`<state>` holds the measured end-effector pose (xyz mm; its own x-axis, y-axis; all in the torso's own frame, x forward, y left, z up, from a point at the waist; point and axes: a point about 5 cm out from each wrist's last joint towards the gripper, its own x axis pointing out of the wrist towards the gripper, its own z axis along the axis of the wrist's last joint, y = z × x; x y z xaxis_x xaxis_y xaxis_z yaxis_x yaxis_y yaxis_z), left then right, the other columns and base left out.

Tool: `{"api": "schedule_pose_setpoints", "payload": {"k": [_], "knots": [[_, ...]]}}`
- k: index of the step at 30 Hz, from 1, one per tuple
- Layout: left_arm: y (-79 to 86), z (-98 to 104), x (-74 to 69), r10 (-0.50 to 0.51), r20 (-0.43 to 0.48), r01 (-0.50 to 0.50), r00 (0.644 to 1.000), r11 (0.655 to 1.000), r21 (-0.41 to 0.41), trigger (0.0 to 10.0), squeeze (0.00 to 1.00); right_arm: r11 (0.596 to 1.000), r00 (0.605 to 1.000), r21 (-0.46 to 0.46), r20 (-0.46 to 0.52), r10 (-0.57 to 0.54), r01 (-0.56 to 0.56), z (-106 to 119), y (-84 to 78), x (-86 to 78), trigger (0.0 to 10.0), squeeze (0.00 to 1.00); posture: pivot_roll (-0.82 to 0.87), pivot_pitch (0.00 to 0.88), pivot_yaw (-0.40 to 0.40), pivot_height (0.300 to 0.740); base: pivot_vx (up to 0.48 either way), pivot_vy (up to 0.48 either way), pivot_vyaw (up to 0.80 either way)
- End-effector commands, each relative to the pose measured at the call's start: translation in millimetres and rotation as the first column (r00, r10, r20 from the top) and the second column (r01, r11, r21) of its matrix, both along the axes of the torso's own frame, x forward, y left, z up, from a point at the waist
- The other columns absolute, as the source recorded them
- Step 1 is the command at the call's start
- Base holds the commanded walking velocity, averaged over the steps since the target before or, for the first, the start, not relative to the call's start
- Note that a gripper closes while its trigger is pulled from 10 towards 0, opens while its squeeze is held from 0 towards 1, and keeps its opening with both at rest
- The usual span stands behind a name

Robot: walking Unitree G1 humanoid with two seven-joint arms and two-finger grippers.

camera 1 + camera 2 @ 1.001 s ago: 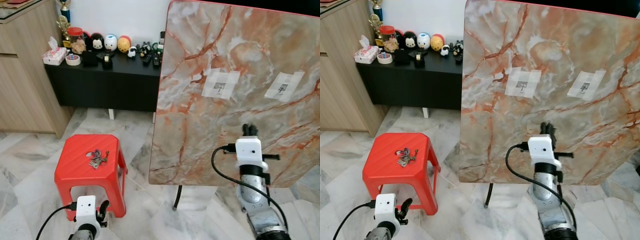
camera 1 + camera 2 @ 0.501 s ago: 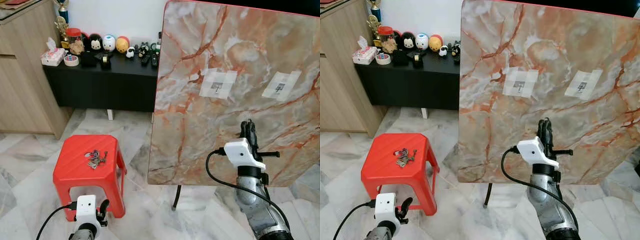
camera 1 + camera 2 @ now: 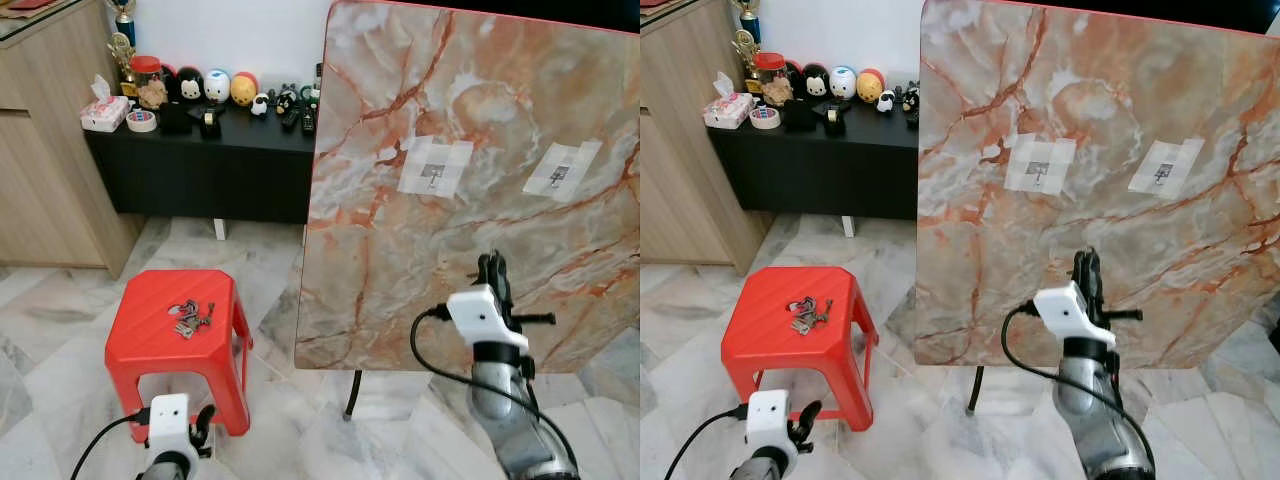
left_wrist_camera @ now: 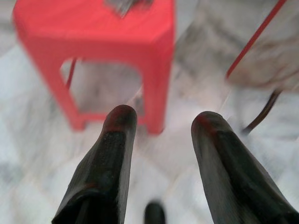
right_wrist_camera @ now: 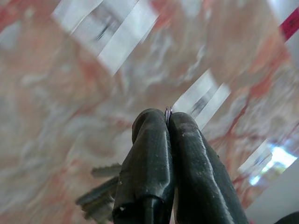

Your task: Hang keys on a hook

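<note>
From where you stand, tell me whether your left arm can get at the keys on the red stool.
Probably yes: the left gripper is open, low before the red stool, and nothing covers the keys.

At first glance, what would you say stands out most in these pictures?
The big marble-patterned board standing upright on the right, with two taped hooks on it. The right tool is raised before it, shut on a key ring. To the left, a red stool carries more keys.
</note>
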<state>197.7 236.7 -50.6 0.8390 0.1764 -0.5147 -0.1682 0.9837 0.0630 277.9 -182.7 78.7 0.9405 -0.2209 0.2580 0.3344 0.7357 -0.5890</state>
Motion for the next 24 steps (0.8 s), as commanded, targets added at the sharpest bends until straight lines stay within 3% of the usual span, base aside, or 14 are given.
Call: {"api": "schedule_pose_setpoints", "payload": {"k": [1,6,13,24], "knots": [[1.2,-9,-13.5,0.027,-0.063,-0.027,0.998,1.000,-0.005,10.0,0.00,1.000,1.000,0.017,0.018,0.003,-0.004,5,-1.1,-0.5,10.0,0.00,0.05,0.048,-0.132,0.740,0.000,0.000,0.00],[13.2,-12,-24.7,0.095,-0.090,-0.095,0.991,0.995,0.002,10.0,0.00,0.999,1.000,0.032,0.017,0.015,-0.016,5,2.2,-0.8,10.0,0.00,0.05,0.050,-0.132,0.740,0.000,0.000,0.00],[14.4,-18,-35.0,0.102,-0.142,-0.100,0.985,0.995,0.020,10.0,0.00,0.999,0.999,0.046,0.026,0.024,-0.025,9,1.1,3.1,10.0,0.00,0.05,0.043,-0.131,0.740,0.000,0.000,0.00],[8.8,-20,-35.9,0.093,-0.143,-0.094,0.985,0.996,-0.002,10.0,0.00,0.998,0.999,0.056,0.022,0.034,-0.035,9,2.0,2.4,10.0,0.00,0.06,0.019,-0.130,0.740,0.000,0.000,0.00]]}}
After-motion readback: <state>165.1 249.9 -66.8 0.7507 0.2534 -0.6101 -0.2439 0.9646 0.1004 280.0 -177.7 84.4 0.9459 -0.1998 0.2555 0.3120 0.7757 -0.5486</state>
